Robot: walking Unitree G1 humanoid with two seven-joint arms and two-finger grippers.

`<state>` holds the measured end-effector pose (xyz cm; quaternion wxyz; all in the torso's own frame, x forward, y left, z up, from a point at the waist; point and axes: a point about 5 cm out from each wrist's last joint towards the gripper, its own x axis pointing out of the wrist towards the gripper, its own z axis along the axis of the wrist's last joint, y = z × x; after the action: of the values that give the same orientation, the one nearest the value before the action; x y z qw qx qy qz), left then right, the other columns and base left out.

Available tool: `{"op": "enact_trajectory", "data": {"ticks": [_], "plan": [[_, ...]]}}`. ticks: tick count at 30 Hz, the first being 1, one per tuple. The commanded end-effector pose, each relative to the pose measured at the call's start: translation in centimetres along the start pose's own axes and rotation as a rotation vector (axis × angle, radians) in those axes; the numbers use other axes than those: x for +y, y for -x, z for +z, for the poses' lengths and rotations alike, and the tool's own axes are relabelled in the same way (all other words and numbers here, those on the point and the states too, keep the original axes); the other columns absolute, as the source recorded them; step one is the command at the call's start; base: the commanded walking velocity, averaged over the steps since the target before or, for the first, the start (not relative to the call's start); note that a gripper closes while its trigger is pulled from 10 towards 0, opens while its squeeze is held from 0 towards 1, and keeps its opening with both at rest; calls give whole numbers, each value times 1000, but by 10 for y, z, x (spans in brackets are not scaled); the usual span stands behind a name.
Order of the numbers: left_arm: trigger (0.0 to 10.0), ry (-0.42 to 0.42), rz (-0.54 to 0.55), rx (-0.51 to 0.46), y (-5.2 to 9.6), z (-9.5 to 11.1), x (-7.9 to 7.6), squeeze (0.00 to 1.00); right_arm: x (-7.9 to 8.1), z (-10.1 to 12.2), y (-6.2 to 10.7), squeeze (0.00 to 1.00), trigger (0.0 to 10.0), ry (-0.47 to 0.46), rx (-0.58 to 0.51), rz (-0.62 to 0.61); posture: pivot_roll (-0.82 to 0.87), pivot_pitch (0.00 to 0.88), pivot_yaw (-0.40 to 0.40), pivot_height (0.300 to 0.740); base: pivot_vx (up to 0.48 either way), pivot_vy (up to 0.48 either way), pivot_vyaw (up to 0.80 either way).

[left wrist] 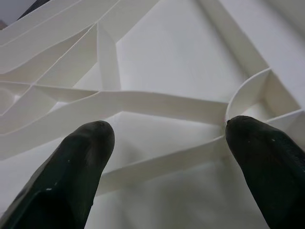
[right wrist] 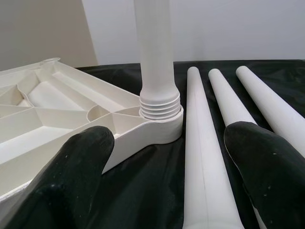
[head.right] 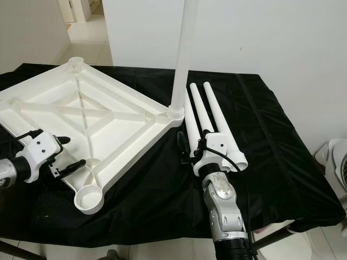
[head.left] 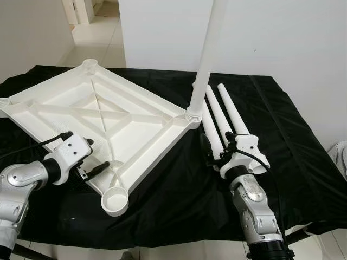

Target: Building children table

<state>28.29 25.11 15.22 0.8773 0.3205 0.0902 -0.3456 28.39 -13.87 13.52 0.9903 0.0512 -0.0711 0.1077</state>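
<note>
We see the white tabletop (head.left: 97, 114) lying upside down on the black-draped worktop (head.left: 179, 200), with one leg (head.left: 209, 49) already standing in its right corner socket. Three loose legs (head.left: 219, 116) lie just beside it, so three sockets are left to fill. Our left end effector (head.left: 100, 168) hovers open over the tabletop's near edge; our right end effector (right wrist: 167, 157) spreads open above the loose legs.

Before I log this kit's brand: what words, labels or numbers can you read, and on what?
None can be read. The white tabletop, the upright leg, the three loose legs and the black cloth show no print or sticker.
</note>
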Motion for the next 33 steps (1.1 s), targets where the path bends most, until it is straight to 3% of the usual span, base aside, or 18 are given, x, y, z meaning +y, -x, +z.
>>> {"op": "enact_trajectory", "data": {"ticks": [1, 6, 13, 26, 33], "plan": [[10000, -7, -1, 7, 4, -2, 6, 0, -2, 1, 1, 0, 10000, 8, 4, -1, 89, 0, -23, 740, 0, 0, 0], [10000, -10, -9, 13, 6, -5, 10, 0, -2, 1, 2, 0, 10000, 8, 5, -3, 88, 1, -23, 740, 0, 0, 0], [10000, -70, -147, 27, -7, -6, 0, 0, -1, 1, 1, 0, 10000, 6, 6, 1, 95, 14, -23, 740, 0, 0, 0], [10000, -147, -300, 42, -21, -6, -6, 0, -4, 0, 3, 0, 10000, 11, 13, -2, 93, 26, -4, 740, 0, 0, 0], [10000, -120, -376, 39, -28, -6, -6, 0, -3, 1, 3, 0, 10000, 11, 10, 4, 96, 25, -1, 740, 0, 0, 0]]}}
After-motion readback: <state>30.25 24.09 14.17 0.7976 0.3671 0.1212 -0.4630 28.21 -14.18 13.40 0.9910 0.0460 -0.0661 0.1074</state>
